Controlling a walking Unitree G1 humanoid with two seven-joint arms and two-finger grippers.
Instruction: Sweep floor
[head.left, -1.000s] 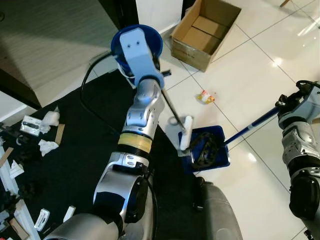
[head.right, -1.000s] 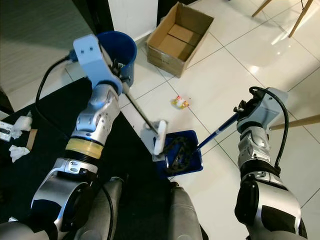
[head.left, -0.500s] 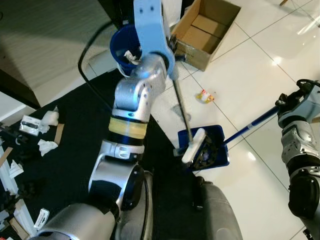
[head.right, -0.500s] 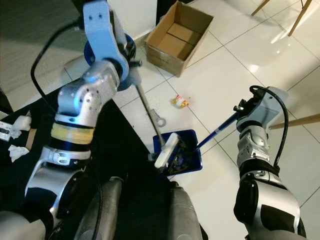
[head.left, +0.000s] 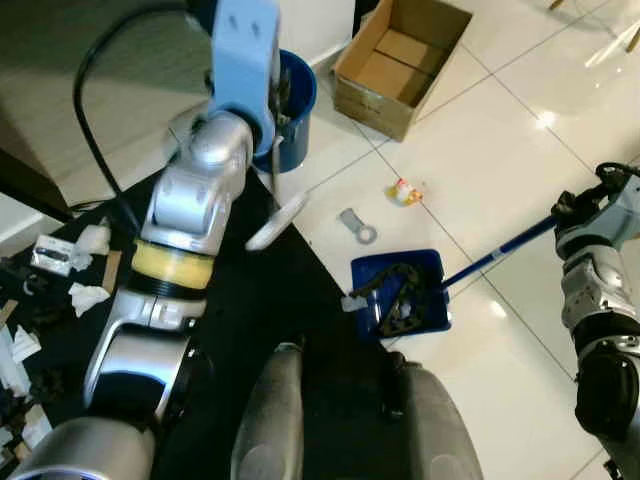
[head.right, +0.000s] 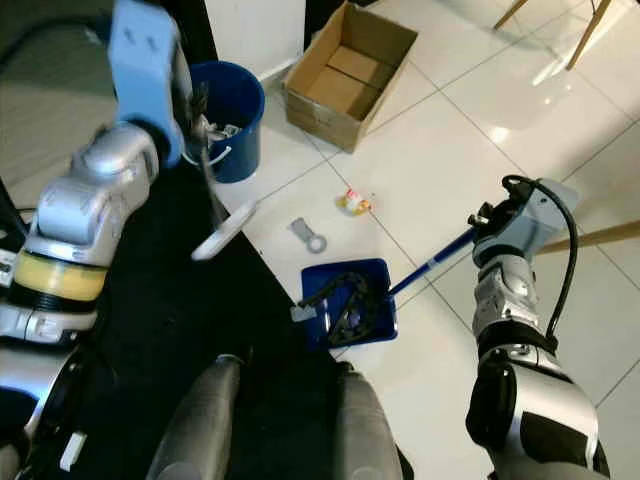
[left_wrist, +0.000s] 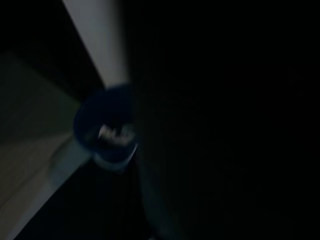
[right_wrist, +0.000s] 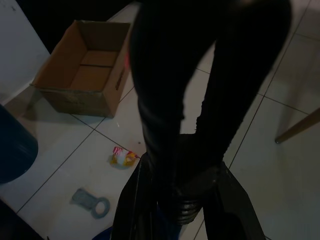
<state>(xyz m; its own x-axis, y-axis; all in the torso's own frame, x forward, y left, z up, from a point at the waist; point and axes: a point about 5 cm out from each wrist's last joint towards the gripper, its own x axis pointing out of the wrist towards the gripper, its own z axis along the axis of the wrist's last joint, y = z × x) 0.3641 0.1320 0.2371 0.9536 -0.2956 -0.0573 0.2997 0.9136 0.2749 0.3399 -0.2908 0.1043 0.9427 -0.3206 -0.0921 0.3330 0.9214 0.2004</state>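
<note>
A glossy white tiled floor (head.right: 440, 170) is met by a matte black rug (head.right: 150, 320). An open cardboard box (head.right: 345, 70) and a round blue bin (head.right: 235, 120) are set near the wall. The brush (head.right: 225, 232) is held raised over the rug edge by the left gripper (head.right: 200, 130), pinched on its handle. The blue plastic dustpan (head.right: 350, 305), holding dark debris, is rested on the tiles, its pole (head.right: 430, 265) clamped by the right gripper (right_wrist: 185, 200). A crumpled wrapper (head.right: 354, 203) and a grey metal tag (head.right: 308, 236) are left beside it.
</note>
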